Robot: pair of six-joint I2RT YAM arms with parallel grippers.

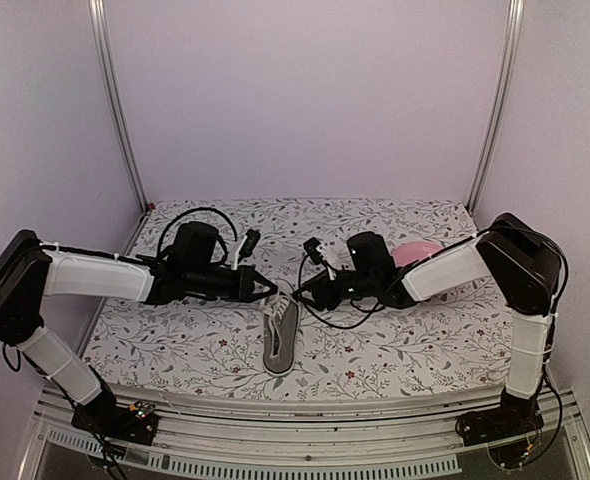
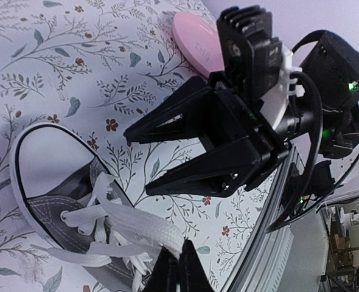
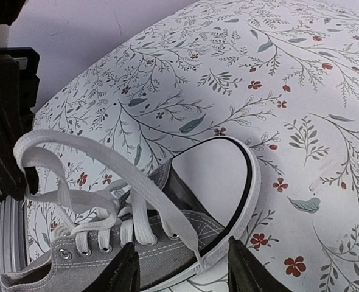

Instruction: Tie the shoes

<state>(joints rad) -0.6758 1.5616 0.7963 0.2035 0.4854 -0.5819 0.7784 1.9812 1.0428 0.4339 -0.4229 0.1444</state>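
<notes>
**Left pincer grips a lace, right pincer is half open**

A grey canvas sneaker (image 1: pixel 280 340) with a white rubber sole lies near the middle of the flowery worktop (image 1: pixel 395 340). It is closer to the near edge than to the back wall. It lies long-ways, one end toward the arm bases and the other end toward the back. Both arms meet over that far end.

The left pincer (image 1: pixel 272 291) comes in from the left side. Its two black fingers (image 2: pixel 188 271) are pressed tight together on a white lace (image 3: pixel 131 182). The lace is lifted off the sneaker. It makes a long, flat band in the air, running from the left pincer across and down to the side of the sneaker. The other laces lie loose and criss-crossed over the metal eyelets.

The right pincer (image 1: pixel 298 296) comes in from the right side. Its fingers (image 3: pixel 126 271) are about half open and there is nothing between them. In the right wrist view, the sneaker's side and the edge of its sole show between the two fingers. I cannot tell if the fingers touch the sneaker. The two pincers point at each other and are near each other.

A round pink plate (image 1: pixel 418 252) sits far back on the right, behind the right arm. It is well apart from the sneaker.
</notes>
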